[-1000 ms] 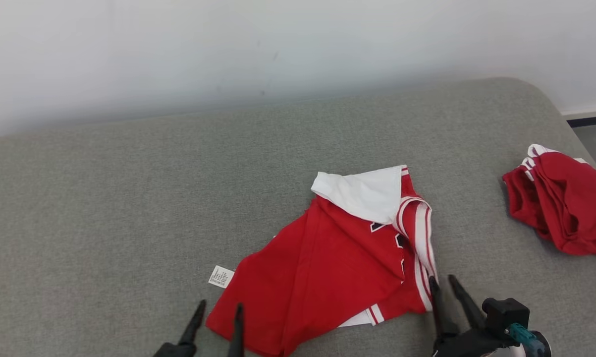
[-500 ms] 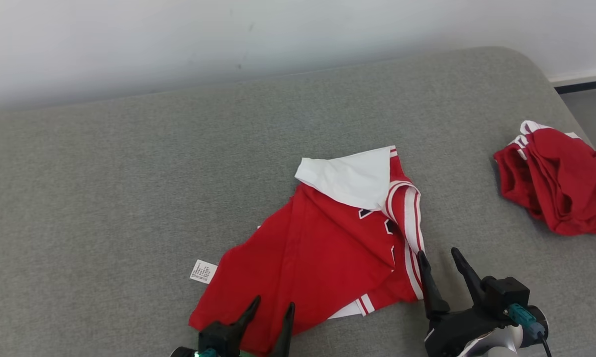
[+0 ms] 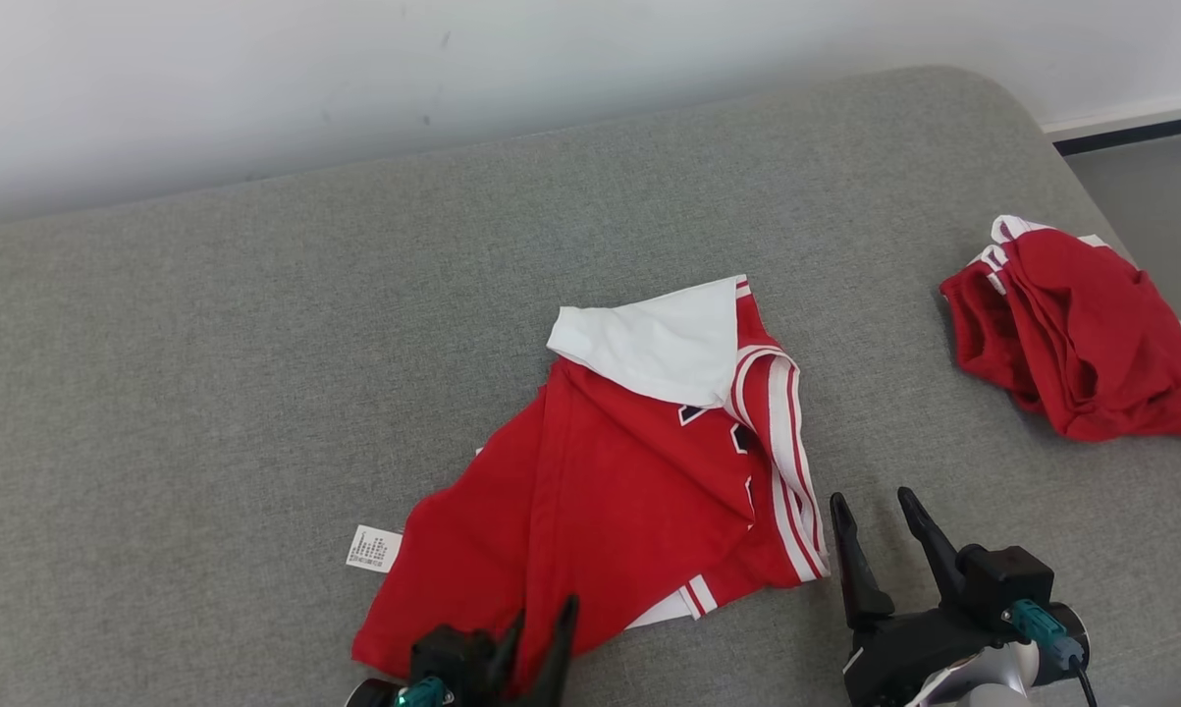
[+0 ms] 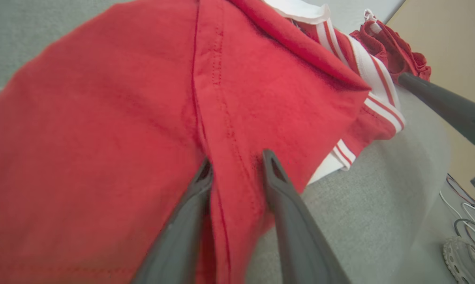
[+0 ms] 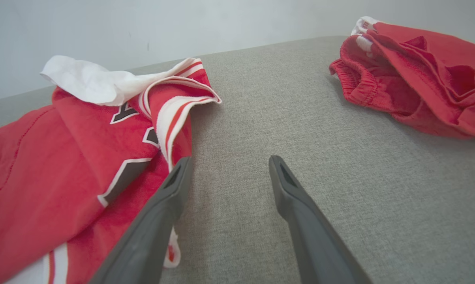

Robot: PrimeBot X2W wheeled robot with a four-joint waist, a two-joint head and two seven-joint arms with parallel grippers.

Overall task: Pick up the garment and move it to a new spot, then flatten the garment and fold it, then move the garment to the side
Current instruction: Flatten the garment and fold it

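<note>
The garment (image 3: 629, 491) is a red piece with white stripes and a white lining flap, lying crumpled in the middle of the grey cushion (image 3: 256, 344). My left gripper (image 3: 543, 611) reaches over its near edge. In the left wrist view (image 4: 236, 159) its fingers stand a little apart on either side of a raised seam ridge of the red cloth (image 4: 103, 98). My right gripper (image 3: 871, 496) stands open just right of the striped edge, with bare cushion between its fingers (image 5: 230, 159) and the garment (image 5: 63, 157) beside its left finger.
A second red garment (image 3: 1071, 334) lies bunched near the cushion's right edge. A white label (image 3: 374, 548) sticks out at the garment's left. A pale wall runs behind the cushion. Floor (image 3: 1140, 177) lies past the right edge, with cables and a shoe (image 4: 466, 244).
My right gripper has opened and let go of the striped edge. My left gripper has moved right onto the garment's near edge and its fingers have narrowed. The head camera has shifted.
</note>
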